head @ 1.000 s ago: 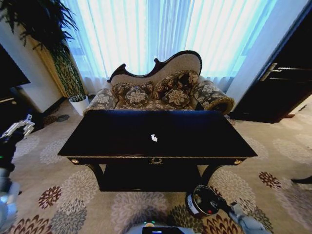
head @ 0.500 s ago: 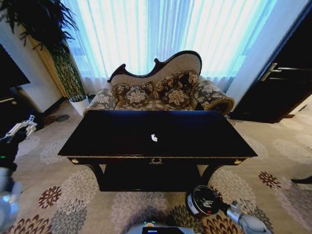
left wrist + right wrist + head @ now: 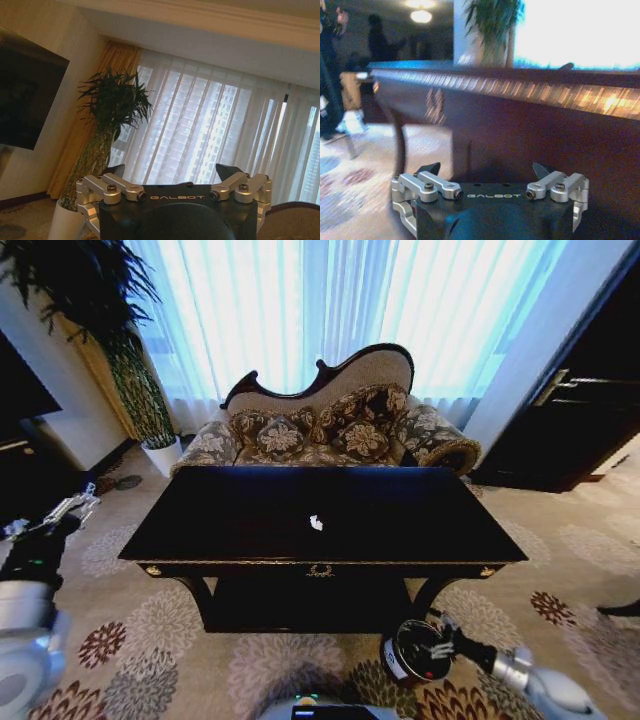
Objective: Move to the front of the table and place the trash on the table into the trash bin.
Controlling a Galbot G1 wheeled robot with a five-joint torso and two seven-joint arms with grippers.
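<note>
Grippers first: my right gripper (image 3: 437,648) sits low over the trash bin (image 3: 412,652) at my right front, fingers spread wide with nothing between them, so it carries nothing. In the right wrist view the same gripper (image 3: 486,172) faces the counter's dark front edge (image 3: 530,95). My left gripper (image 3: 72,510) is raised off the counter's left end, well apart from it, also spread and holding nothing; its wrist view looks past the fingertips (image 3: 227,172) at a potted plant (image 3: 112,107) and curtains. One white paper scrap (image 3: 316,523) lies near the middle of the counter (image 3: 200,520). My read: step in hand is between a drop and the next pick. Next move calls for a long forward reach over the near edge to pinch that thin scrap.
</note>
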